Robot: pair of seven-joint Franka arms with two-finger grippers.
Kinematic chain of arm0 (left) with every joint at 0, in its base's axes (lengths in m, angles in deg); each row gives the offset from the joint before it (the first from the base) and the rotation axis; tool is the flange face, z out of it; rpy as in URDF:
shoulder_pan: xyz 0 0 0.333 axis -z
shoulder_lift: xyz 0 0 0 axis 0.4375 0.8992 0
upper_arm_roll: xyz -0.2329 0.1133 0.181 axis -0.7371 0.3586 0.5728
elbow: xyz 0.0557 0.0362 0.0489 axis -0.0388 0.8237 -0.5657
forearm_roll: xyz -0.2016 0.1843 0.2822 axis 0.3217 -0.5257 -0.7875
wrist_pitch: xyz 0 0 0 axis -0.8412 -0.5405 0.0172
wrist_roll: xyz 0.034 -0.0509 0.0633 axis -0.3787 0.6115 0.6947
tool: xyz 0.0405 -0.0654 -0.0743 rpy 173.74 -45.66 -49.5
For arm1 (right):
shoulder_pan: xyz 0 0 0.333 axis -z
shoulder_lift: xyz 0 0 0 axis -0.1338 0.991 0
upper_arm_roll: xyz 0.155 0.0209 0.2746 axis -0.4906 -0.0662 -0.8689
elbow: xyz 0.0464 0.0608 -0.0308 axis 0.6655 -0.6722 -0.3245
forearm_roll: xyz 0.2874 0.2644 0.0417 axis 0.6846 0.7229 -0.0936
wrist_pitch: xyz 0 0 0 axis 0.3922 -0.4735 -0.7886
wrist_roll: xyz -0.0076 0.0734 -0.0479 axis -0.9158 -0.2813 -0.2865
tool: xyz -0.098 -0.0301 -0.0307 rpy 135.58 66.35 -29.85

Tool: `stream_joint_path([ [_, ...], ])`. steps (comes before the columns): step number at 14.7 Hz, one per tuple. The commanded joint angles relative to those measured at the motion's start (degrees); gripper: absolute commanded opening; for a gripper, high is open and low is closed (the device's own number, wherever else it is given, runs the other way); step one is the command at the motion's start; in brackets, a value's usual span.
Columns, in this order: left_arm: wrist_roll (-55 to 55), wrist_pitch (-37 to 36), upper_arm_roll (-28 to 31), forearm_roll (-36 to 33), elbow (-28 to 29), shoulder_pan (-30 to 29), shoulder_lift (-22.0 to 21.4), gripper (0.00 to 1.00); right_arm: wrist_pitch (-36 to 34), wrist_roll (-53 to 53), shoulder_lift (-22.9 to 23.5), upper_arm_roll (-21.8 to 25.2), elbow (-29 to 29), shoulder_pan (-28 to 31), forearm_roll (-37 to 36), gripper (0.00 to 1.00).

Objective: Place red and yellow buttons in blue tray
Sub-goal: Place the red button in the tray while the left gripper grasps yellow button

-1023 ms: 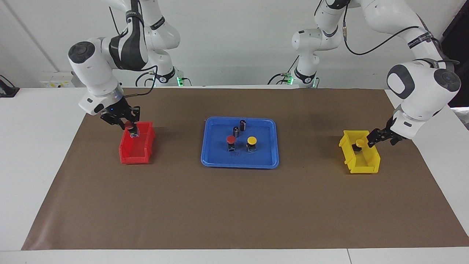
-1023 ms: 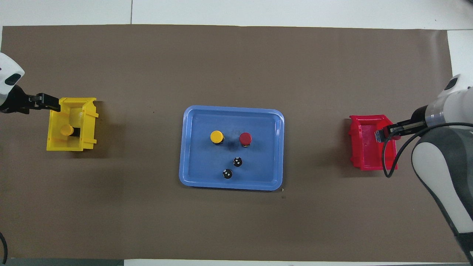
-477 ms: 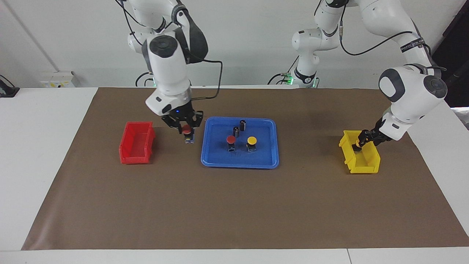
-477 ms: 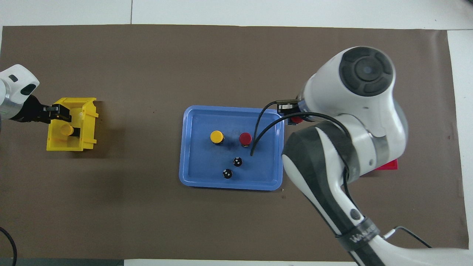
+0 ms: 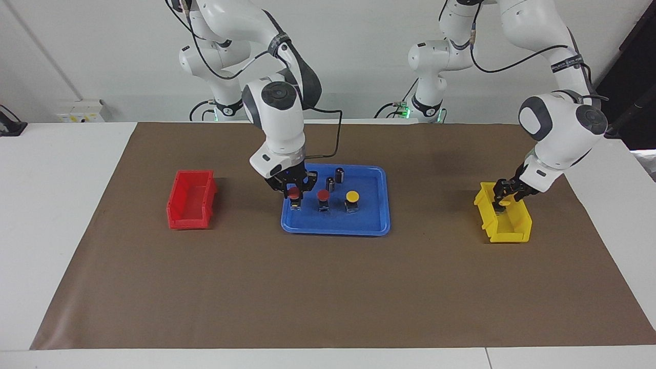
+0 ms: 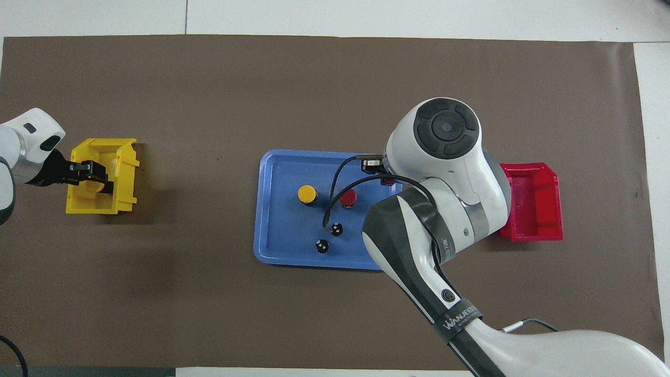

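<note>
Setting: brown mat on a white worktop (image 5: 61, 215), blue tray (image 5: 376, 225) at its centre.
Done: one red button (image 5: 323, 195) and one yellow button (image 5: 352, 197) stand in the tray.
Right tool (image 5: 294, 190): clamped on a second red button (image 5: 293, 193), low over the tray's 9 o'clock end, not yet released.
Left tool (image 5: 503, 197): down in the yellow bin (image 5: 507, 230) at 3 o'clock, part open at the second yellow button (image 6: 94, 184).
Left: release one, carry one over.

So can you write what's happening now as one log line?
right gripper: holds red button over blue tray | left gripper: part open at yellow button in yellow bin
</note>
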Motion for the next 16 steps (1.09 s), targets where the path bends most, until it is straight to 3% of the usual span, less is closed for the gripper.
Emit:
stream_joint_path([
  [1, -1.4, 2.6, 0.1, 1.1, 3.1, -0.3, -1.9, 0.67, 2.6, 0.5, -1.5, 0.3, -3.7, -0.6, 1.3, 0.19],
  [3, -1.2, 4.9, 0.1, 1.1, 4.4, -0.3, -1.4, 0.62, 4.4, 0.5, -1.1, 0.3, -5.2, -1.3, 1.3, 0.19],
  [5, -1.2, 4.1, 0.1, 1.0, 3.8, -0.2, -1.3, 0.07, 7.2, 0.4, -1.4, 0.3, -7.3, -1.3, 1.3, 0.20],
  [6, -1.2, 2.9, 0.1, 1.0, 3.1, -0.1, -1.2, 0.01, 7.6, 0.4, -1.1, 0.3, -7.5, -1.4, 1.3, 0.21],
  [7, -1.1, 0.6, 0.1, 1.0, 1.1, -0.1, -1.2, 0.01, 7.9, 0.5, -0.8, 0.3, -7.5, -1.4, 1.3, 0.22],
  [9, -0.7, -10.2, 0.1, 1.0, -8.1, -0.2, -1.1, 0.01, 9.0, 0.4, -0.1, 0.3, -7.7, -1.3, 1.3, 0.29],
  [10, -0.3, -15.5, 0.1, 1.1, -13.0, 0.1, -1.0, 0.01, 8.8, 0.5, -0.1, 0.3, -7.7, -1.4, 1.3, 0.41],
  [11, 0.9, -20.0, -0.1, 1.1, -17.1, 0.3, -1.1, 0.01, 8.2, 0.5, -0.1, 0.3, -7.4, -1.3, 1.3, 0.62],
  [12, 4.4, -22.6, -0.7, 1.3, -19.3, 1.1, -1.2, 0.01, 7.7, 0.6, -0.1, 0.3, -7.0, -1.3, 1.2, 0.85],
  [13, 9.1, -23.0, -1.0, 1.6, -19.3, 4.6, -1.6, 0.01, 7.6, 0.6, -0.2, 0.4, -6.5, -1.3, 0.9, 1.00],
  [16, 20.5, -16.5, -1.1, 2.5, -11.8, 16.4, -3.7, 0.02, 1.4, 0.3, -1.1, 1.0, -1.5, 0.3, 0.1, 1.00],
])
